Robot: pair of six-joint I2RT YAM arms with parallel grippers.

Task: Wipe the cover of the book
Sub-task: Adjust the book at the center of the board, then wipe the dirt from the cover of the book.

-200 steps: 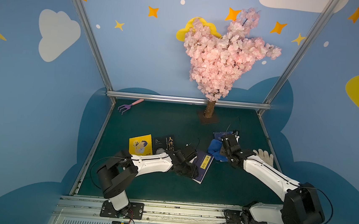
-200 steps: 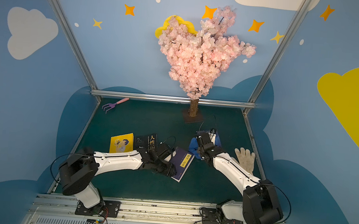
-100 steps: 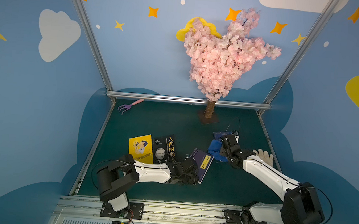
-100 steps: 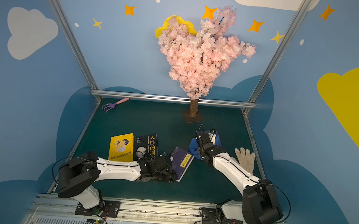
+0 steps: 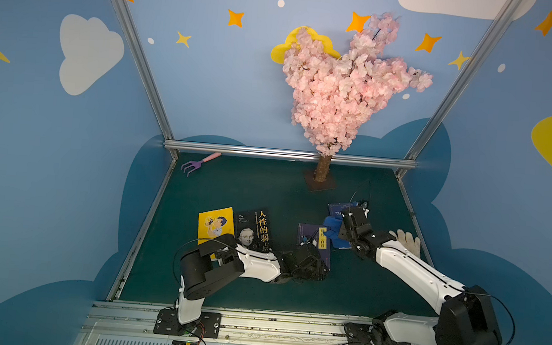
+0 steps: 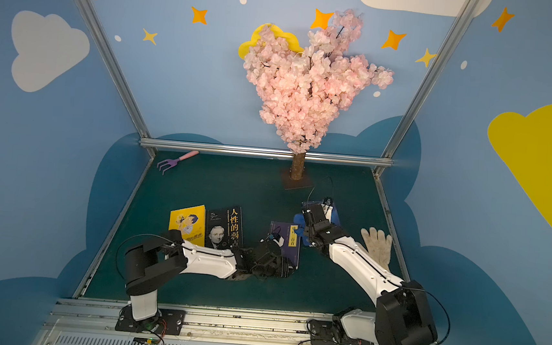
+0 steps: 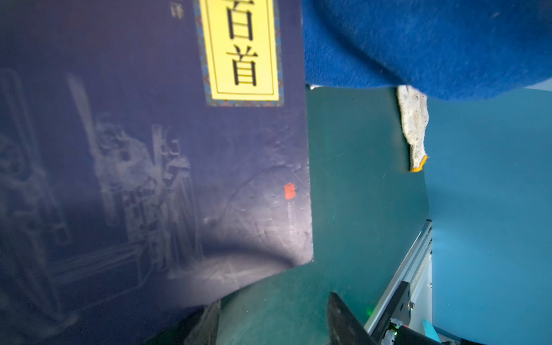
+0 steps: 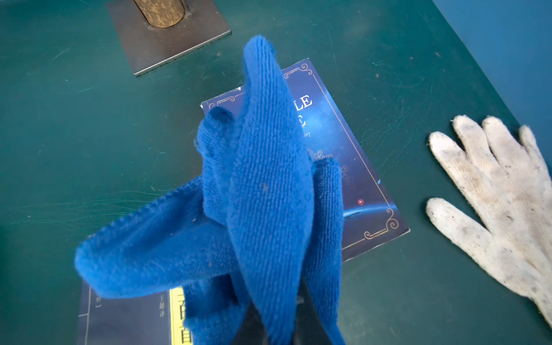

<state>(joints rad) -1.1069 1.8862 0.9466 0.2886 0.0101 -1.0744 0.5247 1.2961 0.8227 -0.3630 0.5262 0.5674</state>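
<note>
The right gripper [image 5: 344, 226] is clamped on a bunched blue cloth [image 8: 263, 194], which partly hides its fingers in the wrist view. The cloth hangs over the far right corner of the book [image 5: 309, 240], a navy one with a yellow title strip. Whether the cloth touches the cover cannot be told.

The left gripper [image 7: 274, 319] is partly open. Its fingers [image 7: 343, 316] stand apart with only bare desk [image 5: 232, 190] between them, so it holds nothing. One finger sits at the book's near edge; contact there is unclear.

The book lies flat near the middle of the desk, a little toward the near edge and the right side.

A second ago the left arm lay across a black book [image 5: 253, 229] and the navy book sat askew. The arm has since drawn back toward the near edge, leaving the black book uncovered. The navy book now lies squarer to the desk edges. The right gripper and cloth have barely moved.

This likely means the book has been placed for wiping and no stroke has begun. Most of the cover is bare of cloth.

Farther out, a yellow book [image 5: 215, 224] lies beside the black one. A blue book [image 8: 343, 167] lies beyond the cloth, and a white glove [image 8: 501, 194] is near the right edge.
</note>
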